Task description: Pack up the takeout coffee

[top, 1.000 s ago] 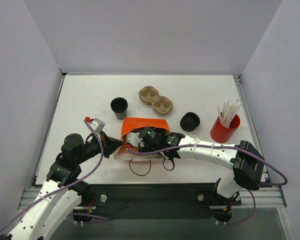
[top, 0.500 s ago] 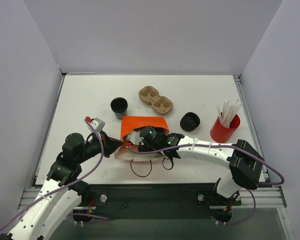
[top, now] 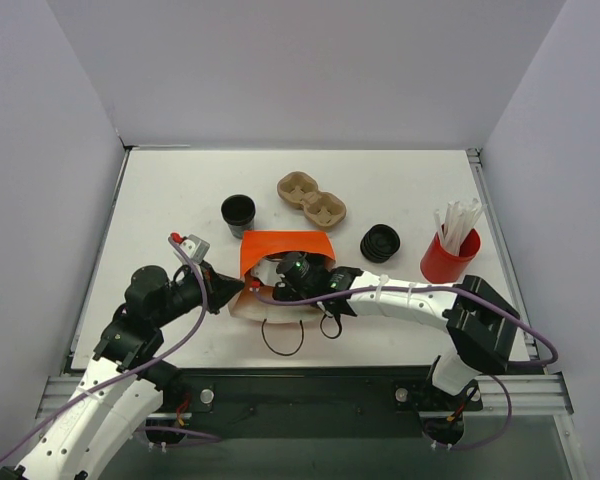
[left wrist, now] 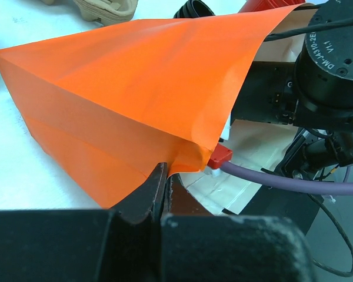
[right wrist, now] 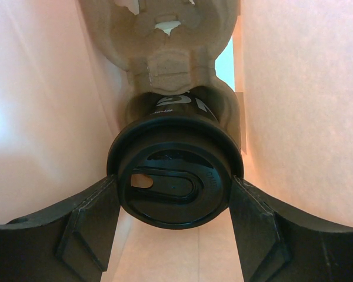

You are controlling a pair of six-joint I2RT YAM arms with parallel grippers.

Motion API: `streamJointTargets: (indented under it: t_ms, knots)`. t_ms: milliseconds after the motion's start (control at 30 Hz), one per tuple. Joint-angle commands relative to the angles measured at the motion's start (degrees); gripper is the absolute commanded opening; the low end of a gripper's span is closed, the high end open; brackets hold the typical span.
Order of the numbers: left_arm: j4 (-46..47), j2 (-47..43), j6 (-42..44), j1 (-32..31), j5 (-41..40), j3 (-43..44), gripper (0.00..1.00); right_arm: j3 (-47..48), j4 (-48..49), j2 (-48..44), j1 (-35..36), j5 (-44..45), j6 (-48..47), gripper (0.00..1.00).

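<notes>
The orange bag (top: 280,245) lies on its side at the table's near middle, mouth toward the arms. My left gripper (left wrist: 165,170) is shut on the bag's left mouth edge (left wrist: 191,155), and the mouth stands open. My right gripper (right wrist: 173,188) reaches inside the bag, and only its wrist (top: 300,272) shows from above. The takeout coffee (right wrist: 173,179), a black cup with a black lid, sits between the fingers (right wrist: 88,217), which touch the lid on both sides. The cup's far end rests in a brown pulp carrier (right wrist: 165,47) inside the bag.
A lidless black cup (top: 238,215) stands behind the bag. A second pulp carrier (top: 311,200) lies further back. A stack of black lids (top: 380,242) and a red cup of white sticks (top: 448,258) stand to the right. Black bag handles (top: 280,338) trail toward the near edge.
My right arm has pushed slightly further left into the bag with the cup. The left gripper has kept its hold on the bag edge.
</notes>
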Motion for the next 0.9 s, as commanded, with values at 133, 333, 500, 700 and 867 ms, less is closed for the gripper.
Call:
streamJointTargets:
  t_ms: [133,333,500,700,867]
  knots:
    - [-0.9,0.0,-1.3,-0.2,1.3,2.4,0.0,0.1,-3.5,3.0,-1.7,3.9,4.2,0.65]
    - [-0.8,0.4,-1.9,-0.2,0.2,2.9,0.0,1.5,-3.7,2.0,-2.1,4.0,4.3,0.74]
    - [-1.7,0.8,-1.6,-0.2,-0.7,3.9,0.0,3.0,-5.1,1.0,-2.3,2.9,3.7,0.86]
    - [-3.2,2.2,-1.6,-0.3,-1.8,5.8,0.0,5.6,-7.8,0.5,-2.4,2.3,4.4,0.9]
    - [-5.4,3.5,-1.7,-0.3,-3.0,8.2,0.0,6.7,-10.9,-1.2,-2.2,1.7,5.2,0.89]
